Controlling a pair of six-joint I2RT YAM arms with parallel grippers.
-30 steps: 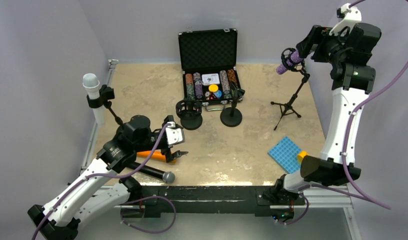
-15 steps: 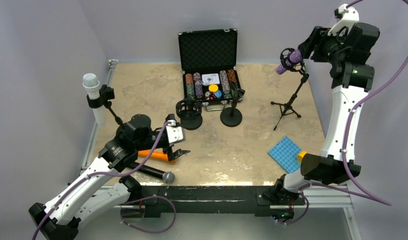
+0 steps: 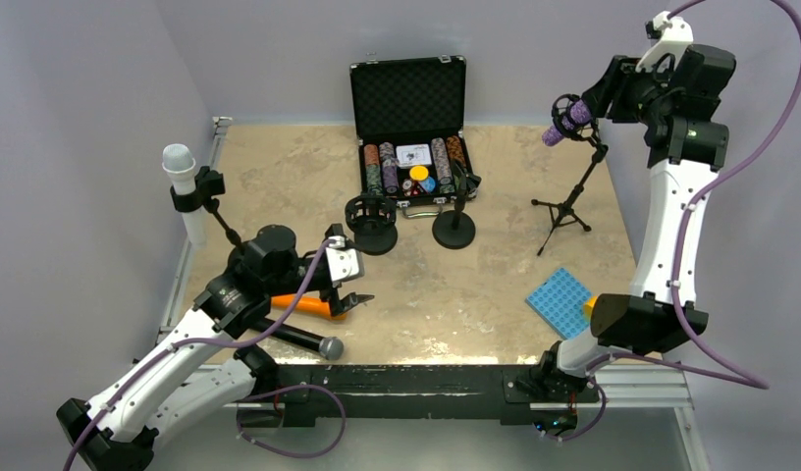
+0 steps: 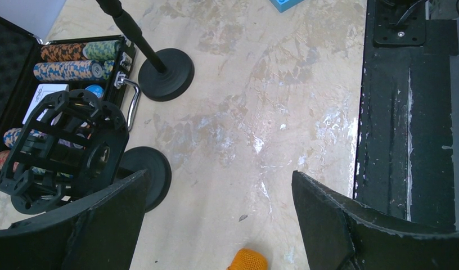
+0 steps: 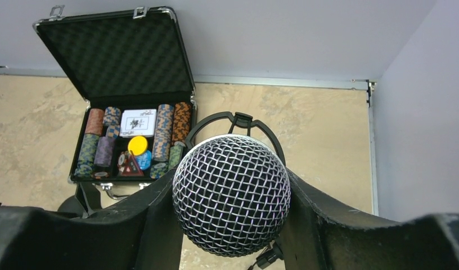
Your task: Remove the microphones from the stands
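The right tool (image 5: 232,188) has closed onto the purple, silver-meshed microphone (image 3: 556,132); left tool (image 4: 219,180) gapes apart.

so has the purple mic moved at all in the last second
no, the purple mic sits at the same spot up and right of the poker case, still in its tripod stand

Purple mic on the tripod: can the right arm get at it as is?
Probably yes. The right gripper is at the purple microphone: its fingers flank the mesh head, seemingly touching both sides, nothing in between.
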